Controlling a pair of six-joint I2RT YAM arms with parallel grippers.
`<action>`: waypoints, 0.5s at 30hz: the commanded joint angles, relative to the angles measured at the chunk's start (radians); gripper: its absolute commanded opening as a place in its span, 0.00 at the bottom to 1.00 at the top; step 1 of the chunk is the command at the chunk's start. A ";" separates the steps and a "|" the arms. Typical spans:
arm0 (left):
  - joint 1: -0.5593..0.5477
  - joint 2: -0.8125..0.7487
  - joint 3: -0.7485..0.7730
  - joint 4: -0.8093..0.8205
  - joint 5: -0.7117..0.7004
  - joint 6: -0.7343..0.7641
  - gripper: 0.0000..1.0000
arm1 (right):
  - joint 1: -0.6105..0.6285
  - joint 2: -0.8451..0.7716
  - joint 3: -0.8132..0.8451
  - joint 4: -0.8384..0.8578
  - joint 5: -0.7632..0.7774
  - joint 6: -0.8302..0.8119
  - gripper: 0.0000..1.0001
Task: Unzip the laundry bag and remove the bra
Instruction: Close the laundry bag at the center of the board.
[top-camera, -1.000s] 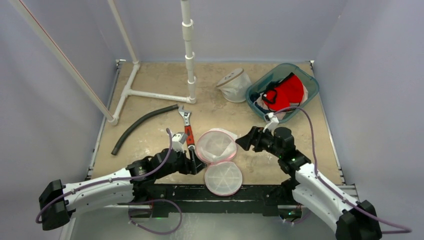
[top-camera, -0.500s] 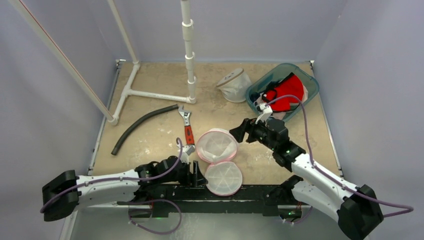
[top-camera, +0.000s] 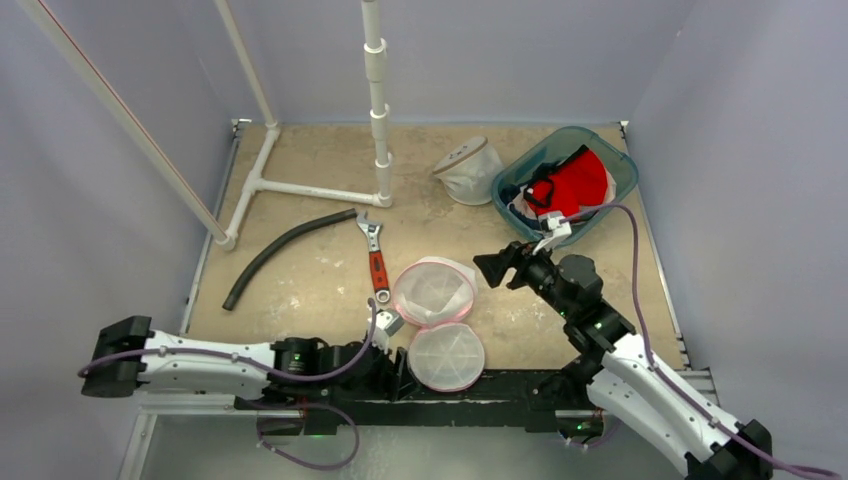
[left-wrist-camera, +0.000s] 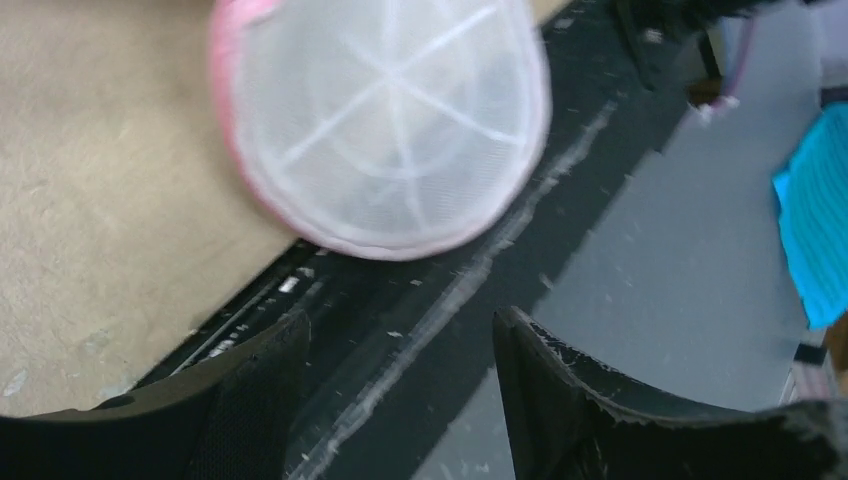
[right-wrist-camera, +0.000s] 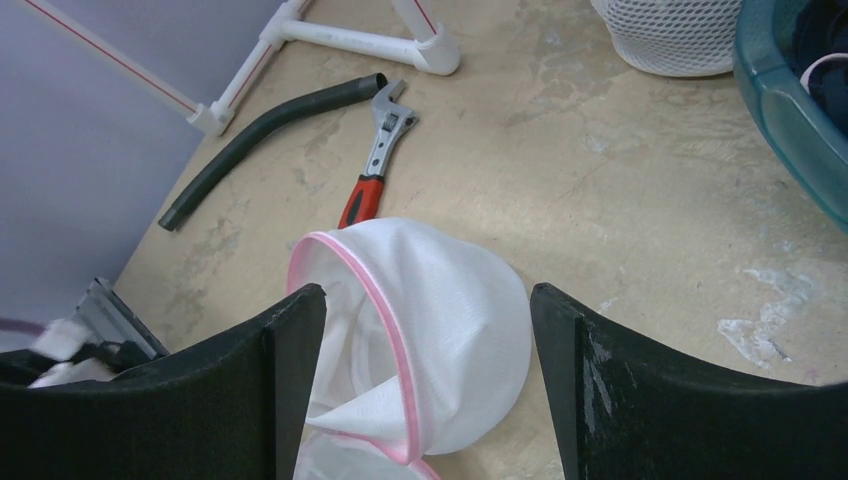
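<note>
laundry bag (left-wrist-camera: 385, 120) blurred, top edge cropped

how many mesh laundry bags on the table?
2. The pink-trimmed bag lies open mid-table at the near edge; the white bag sits at the back beside the teal bin. Its clothes may hide more.

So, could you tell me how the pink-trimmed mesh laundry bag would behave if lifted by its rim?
The laundry bag is thin mesh that sags in folds, so it would probably flop rather than hold shape. It looks very light, so a push would likely just slide it. Its two round halves lie open side by side and may swing when lifted.
</note>
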 joint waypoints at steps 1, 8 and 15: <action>-0.148 -0.155 0.145 -0.216 -0.266 0.192 0.74 | 0.004 -0.058 -0.012 -0.025 0.033 -0.007 0.78; -0.416 0.419 0.519 -0.367 -0.471 0.648 0.75 | 0.004 -0.103 -0.015 -0.047 0.040 -0.003 0.78; -0.447 0.574 0.577 -0.303 -0.434 0.793 0.68 | 0.004 -0.173 -0.017 -0.099 0.041 0.003 0.78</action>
